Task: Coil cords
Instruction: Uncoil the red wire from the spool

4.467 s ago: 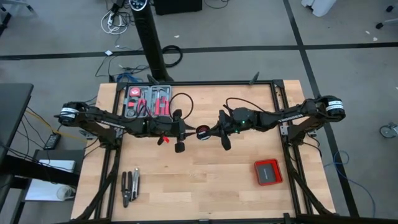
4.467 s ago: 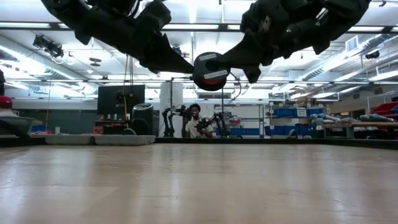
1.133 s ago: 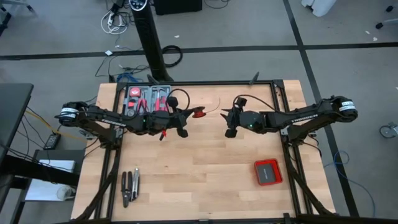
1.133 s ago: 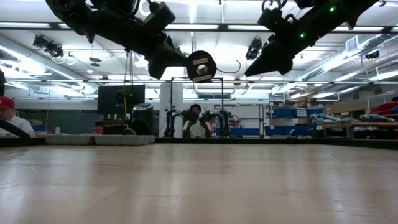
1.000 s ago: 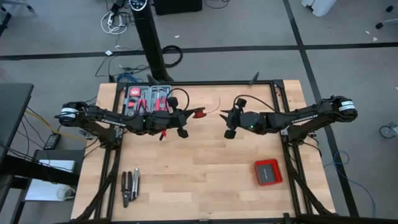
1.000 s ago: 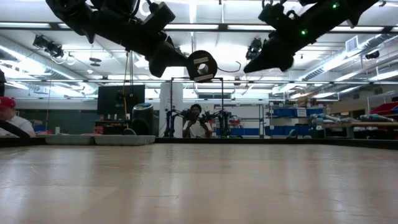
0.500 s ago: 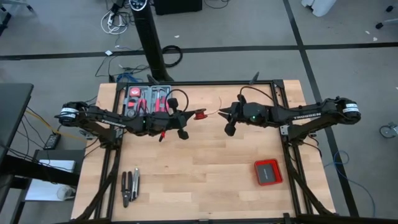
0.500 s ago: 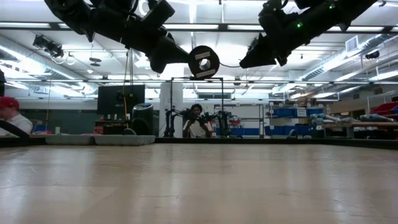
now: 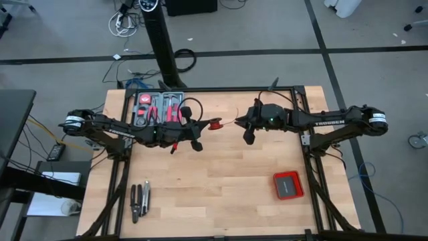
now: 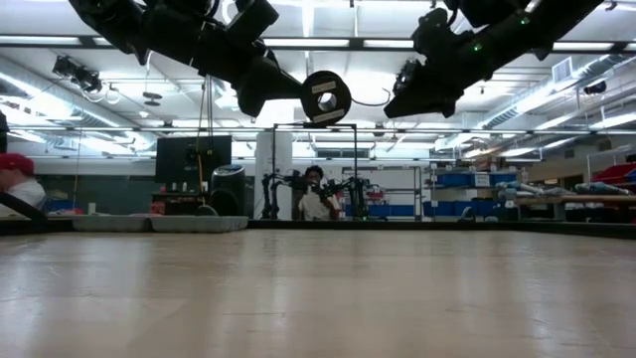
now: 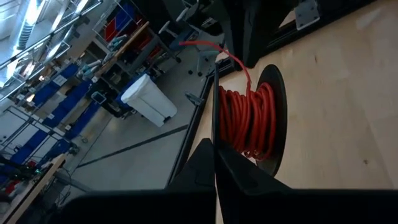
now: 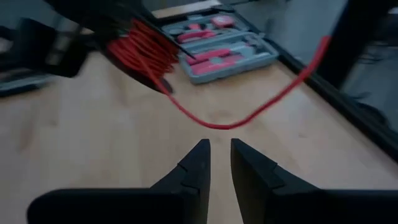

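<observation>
1. Two arms meet over the rear half of the tabletop (image 9: 221, 194); the front half lies mostly bare, with pliers (image 9: 140, 200) near the front left edge and a red box (image 9: 288, 185) near the front right.
2. A tool tray (image 9: 159, 106) sits against the rear left edge, just behind the left arm; a black frame runs along the rear and side edges.
3. In the low view both arms hang well above the wood, with clear room beneath them; a person (image 10: 315, 197) sits in the room beyond.
4. The left gripper (image 9: 198, 134) is left of centre, its jaws together and clamped on the spool (image 9: 215, 123), which it holds in the air above the rear middle of the tabletop.
5. The spool is a small black reel wound with red wire (image 11: 249, 118) in neat turns between its two black flanges; in the low view its round face (image 10: 326, 97) shows face-on.
6. A loose red tail (image 12: 249, 118) leaves the spool and sags in a curve toward the right arm.
7. The right gripper (image 9: 248, 132) is right of centre, near the spool but apart from it. Its jaws (image 12: 214, 163) stand a narrow gap apart; the tail passes ahead of the tips, and I cannot tell whether they touch it.
</observation>
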{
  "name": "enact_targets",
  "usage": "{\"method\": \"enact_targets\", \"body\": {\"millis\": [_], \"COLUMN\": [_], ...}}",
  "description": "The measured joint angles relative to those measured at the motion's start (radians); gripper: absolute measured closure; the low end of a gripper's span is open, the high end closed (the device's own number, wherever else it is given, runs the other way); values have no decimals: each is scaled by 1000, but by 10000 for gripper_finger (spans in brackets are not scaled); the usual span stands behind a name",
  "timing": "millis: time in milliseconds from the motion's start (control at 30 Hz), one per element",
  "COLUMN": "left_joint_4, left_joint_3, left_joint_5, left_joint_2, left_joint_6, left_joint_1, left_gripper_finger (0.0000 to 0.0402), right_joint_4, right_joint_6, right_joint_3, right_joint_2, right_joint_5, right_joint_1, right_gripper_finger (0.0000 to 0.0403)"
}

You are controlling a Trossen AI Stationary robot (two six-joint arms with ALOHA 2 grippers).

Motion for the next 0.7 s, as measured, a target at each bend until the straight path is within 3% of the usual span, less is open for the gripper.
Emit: {"method": "enact_targets", "body": {"millis": [400, 700], "left_joint_4": [33, 33], "left_joint_3": [1, 1], "left_joint_5": [1, 2], "left_joint_2": [0, 0], "left_joint_6": [1, 24], "left_joint_1": [-10, -12], "left_gripper_finger": [401, 401], "right_joint_4": [52, 71], "right_joint_6": [57, 69], "right_joint_3": [0, 0], "right_joint_2": [0, -8], "right_joint_5": [-303, -343], "right_joint_1": [-123, -139], "right_gripper_finger": [343, 351]}}
